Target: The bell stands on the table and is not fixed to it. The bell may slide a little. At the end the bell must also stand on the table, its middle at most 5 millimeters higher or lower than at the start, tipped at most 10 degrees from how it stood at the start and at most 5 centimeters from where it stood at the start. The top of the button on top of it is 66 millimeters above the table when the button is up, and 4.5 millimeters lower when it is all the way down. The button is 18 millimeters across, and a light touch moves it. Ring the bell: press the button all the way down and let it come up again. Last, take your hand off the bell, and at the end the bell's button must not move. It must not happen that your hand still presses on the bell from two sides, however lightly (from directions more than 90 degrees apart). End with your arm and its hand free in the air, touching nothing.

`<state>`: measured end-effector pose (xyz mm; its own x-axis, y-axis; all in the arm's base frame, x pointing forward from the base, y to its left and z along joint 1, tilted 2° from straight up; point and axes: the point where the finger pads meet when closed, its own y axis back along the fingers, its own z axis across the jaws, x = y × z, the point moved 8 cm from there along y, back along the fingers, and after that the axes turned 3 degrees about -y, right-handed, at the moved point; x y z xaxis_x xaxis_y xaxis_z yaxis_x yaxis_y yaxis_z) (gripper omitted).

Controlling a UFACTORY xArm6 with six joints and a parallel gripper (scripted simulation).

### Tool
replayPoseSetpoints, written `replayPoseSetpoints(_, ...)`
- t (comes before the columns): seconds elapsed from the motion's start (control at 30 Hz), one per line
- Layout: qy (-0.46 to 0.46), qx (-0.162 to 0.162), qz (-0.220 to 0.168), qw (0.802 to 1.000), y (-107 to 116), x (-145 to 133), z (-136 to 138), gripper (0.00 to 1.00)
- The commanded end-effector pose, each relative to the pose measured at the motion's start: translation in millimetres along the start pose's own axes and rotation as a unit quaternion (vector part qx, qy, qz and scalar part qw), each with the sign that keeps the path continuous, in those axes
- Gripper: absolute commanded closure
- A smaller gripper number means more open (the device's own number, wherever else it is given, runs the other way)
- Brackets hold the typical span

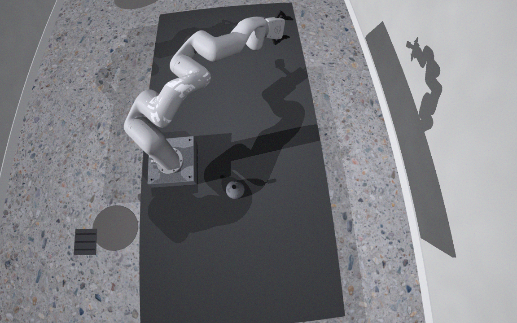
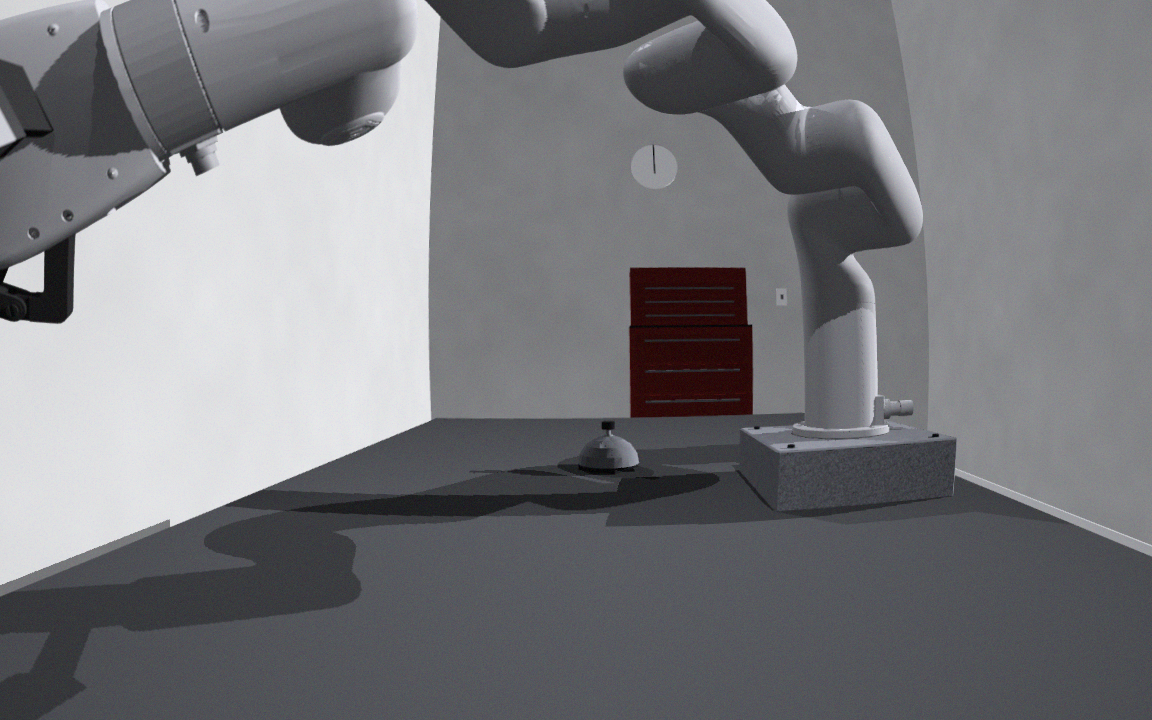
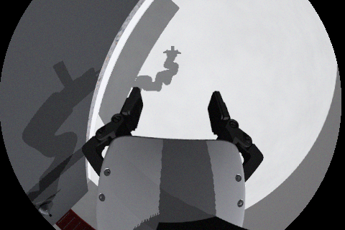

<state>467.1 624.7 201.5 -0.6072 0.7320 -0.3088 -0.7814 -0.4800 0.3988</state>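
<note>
The bell (image 1: 235,189) (image 2: 607,454) is a small grey dome with a dark button (image 2: 607,424) on top. It stands upright on the dark table (image 1: 252,261) (image 2: 741,626), just beside the arm's base block (image 1: 172,160) (image 2: 840,465). My gripper (image 1: 288,27) (image 3: 176,97) is open and empty. It is held high near the far end of the table, far from the bell, and points sideways at the light wall. In the exterior view only the gripper's body and one finger show, at the left edge. The bell shows small at the lower left edge of the wrist view.
The arm stretches from its base block over the far half of the table and casts long shadows across it. A red tool cabinet (image 2: 689,340) stands against the back wall behind the bell. A light wall runs along one long side of the table.
</note>
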Motion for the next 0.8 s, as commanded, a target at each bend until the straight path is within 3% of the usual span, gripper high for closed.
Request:
replayPoseSetpoints(0.0,0.019,-0.003,0.004,1.000,1.2,-41.2,-9.1,0.00)
replayPoseSetpoints(0.17,0.028,0.001,0.005,1.000,0.8,-59.6,-15.6,0.00)
replayPoseSetpoints(0.2,0.038,0.006,0.006,0.999,1.3,-77.4,-22.5,0.00)
replayPoseSetpoints(0.67,0.076,0.036,0.017,0.996,11.9,-154.0,-59.4,0.00)
replayPoseSetpoints(0.73,0.076,0.036,0.017,0.996,11.9,-154.0,-59.4,0.00)
replayPoseSetpoints(0.77,0.084,0.044,0.020,0.995,16.1,-169.8,-68.4,0.00)
